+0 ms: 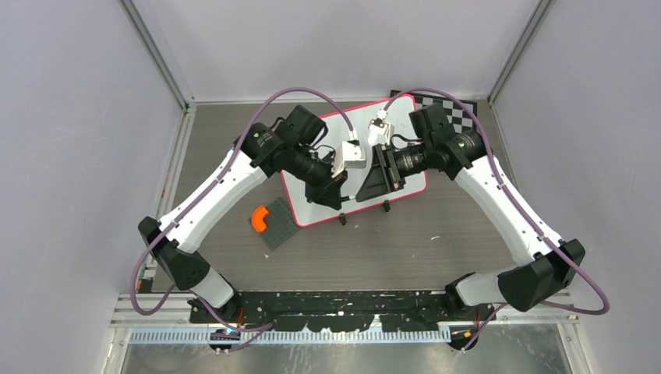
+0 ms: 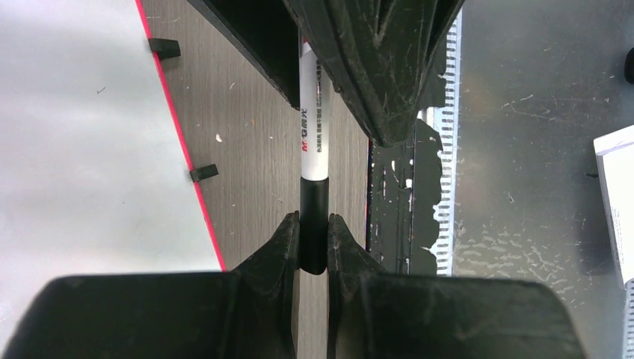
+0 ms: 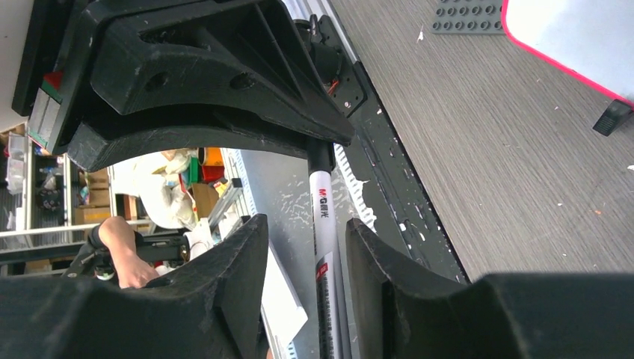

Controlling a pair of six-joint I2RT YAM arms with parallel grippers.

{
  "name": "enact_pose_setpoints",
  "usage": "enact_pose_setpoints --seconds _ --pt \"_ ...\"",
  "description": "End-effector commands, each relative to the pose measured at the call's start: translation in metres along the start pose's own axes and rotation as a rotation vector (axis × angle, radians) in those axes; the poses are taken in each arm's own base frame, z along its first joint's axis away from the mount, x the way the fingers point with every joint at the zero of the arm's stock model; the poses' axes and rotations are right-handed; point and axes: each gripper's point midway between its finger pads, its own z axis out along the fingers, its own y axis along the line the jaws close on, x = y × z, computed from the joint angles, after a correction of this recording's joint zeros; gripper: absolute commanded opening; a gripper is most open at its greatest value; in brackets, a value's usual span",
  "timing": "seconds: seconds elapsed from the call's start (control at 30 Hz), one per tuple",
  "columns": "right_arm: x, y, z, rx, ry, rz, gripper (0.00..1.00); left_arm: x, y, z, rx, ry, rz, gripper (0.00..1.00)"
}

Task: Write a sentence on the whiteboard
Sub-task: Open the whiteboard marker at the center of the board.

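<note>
The whiteboard [image 1: 309, 209], white with a red-pink rim, lies at mid table, and both grippers meet above its near edge. Its visible parts show no sentence. My left gripper [image 1: 340, 198] [image 2: 314, 218] is shut on the black cap end of a white marker [image 2: 312, 127]. My right gripper [image 1: 368, 193] [image 3: 305, 221] is open, with its fingers on either side of the marker's white body [image 3: 323, 217] and not touching it. The board also shows in the left wrist view [image 2: 75, 134] and in the right wrist view [image 3: 576, 37].
A dark grey studded plate [image 1: 281, 226] with an orange piece [image 1: 259, 218] lies left of the board. A checkered chessboard [image 1: 450, 106] lies at the back right. The board's two black feet [image 1: 341, 220] stand at its near edge. Grey walls enclose the table.
</note>
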Motion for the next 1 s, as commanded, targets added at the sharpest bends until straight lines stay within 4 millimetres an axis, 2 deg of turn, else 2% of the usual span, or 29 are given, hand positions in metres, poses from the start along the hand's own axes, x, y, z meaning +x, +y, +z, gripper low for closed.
enact_pose_setpoints --seconds 0.0,0.33,0.5,0.6,0.73,0.8,0.97 --pt "-0.004 0.012 -0.004 -0.008 -0.017 -0.064 0.46 -0.019 -0.004 -0.005 0.011 -0.052 0.026 0.0" --pt "-0.01 0.011 -0.003 0.008 -0.034 -0.069 0.43 -0.022 -0.011 0.001 0.042 -0.051 0.03 0.0" --pt "-0.008 0.011 -0.003 0.008 -0.036 -0.071 0.35 -0.025 -0.01 0.002 0.037 -0.06 0.018 0.0" --pt "-0.008 0.012 -0.004 0.005 -0.036 -0.072 0.25 -0.027 -0.009 0.002 0.032 -0.064 0.011 0.0" --pt "-0.009 0.011 -0.004 0.014 -0.04 -0.079 0.01 -0.026 -0.009 0.002 0.03 -0.064 0.007 0.0" --pt "-0.009 0.011 -0.006 0.029 -0.044 -0.085 0.0 -0.022 -0.008 0.002 0.019 -0.055 0.009 0.0" --pt "-0.014 0.006 -0.018 0.081 -0.068 -0.099 0.0 0.009 0.0 -0.002 -0.024 -0.007 -0.006 0.0"
